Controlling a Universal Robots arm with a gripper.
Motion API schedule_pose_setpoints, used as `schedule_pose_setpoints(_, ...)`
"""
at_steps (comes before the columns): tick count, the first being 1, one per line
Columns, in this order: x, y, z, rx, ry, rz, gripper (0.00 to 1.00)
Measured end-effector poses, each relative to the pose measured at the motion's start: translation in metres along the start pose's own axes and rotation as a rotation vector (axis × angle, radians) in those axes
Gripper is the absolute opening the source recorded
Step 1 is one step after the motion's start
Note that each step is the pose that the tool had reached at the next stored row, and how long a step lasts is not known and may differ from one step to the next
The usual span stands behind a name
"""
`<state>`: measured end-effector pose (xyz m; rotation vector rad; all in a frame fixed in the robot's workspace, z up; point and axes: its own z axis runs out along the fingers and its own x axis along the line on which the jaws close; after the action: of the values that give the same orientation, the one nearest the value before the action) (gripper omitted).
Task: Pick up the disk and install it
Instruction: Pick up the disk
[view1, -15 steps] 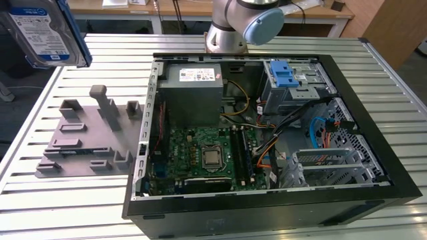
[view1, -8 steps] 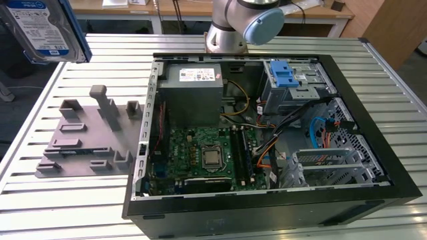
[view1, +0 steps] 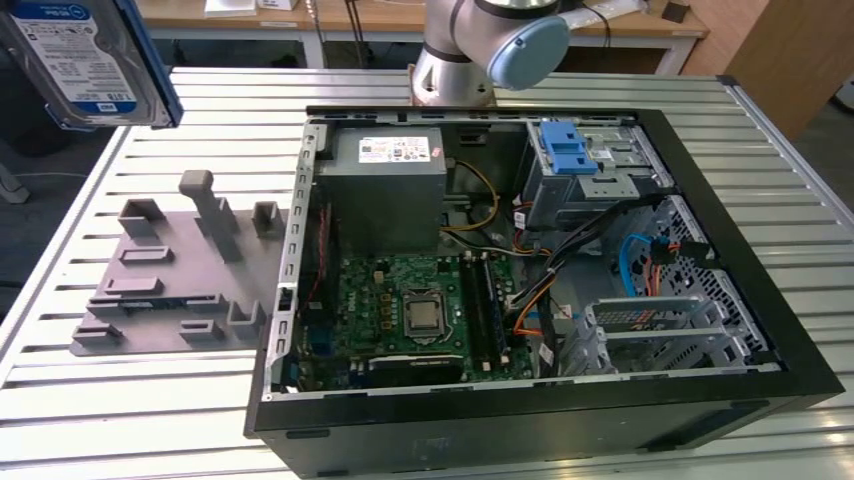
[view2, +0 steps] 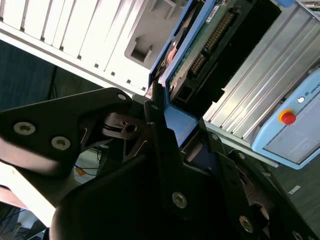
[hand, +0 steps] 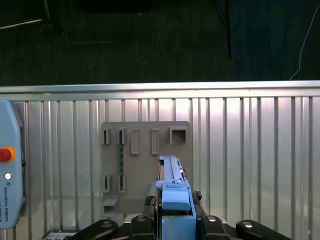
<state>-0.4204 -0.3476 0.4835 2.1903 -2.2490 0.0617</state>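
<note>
The disk (view1: 80, 55), silver with a white-and-blue label in a blue carrier frame, hangs high at the exterior view's far left, above the slatted table. In the second wrist view my gripper (view2: 172, 122) is shut on the disk (view2: 200, 45), its dark fingers (view2: 155, 115) clamping the blue frame's end, with the green circuit board and connector facing out. In the first wrist view the disk (hand: 175, 192) shows edge-on, held in my gripper (hand: 175, 220) above the grey slotted stand (hand: 145, 150).
The grey slotted stand (view1: 187, 270) lies on the table beside the open computer case (view1: 747, 400). Inside are a motherboard (view1: 414, 310), a power supply (view1: 387, 190) and a drive bay with a blue latch (view1: 574, 155). A teach pendant (hand: 7, 180) rests on the table.
</note>
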Motion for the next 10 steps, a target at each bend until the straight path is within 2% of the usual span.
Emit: schedule_pose_setpoints(10,0.0057,-0.0004,0.0002,0.0000,0.0000,0.000,0.36)
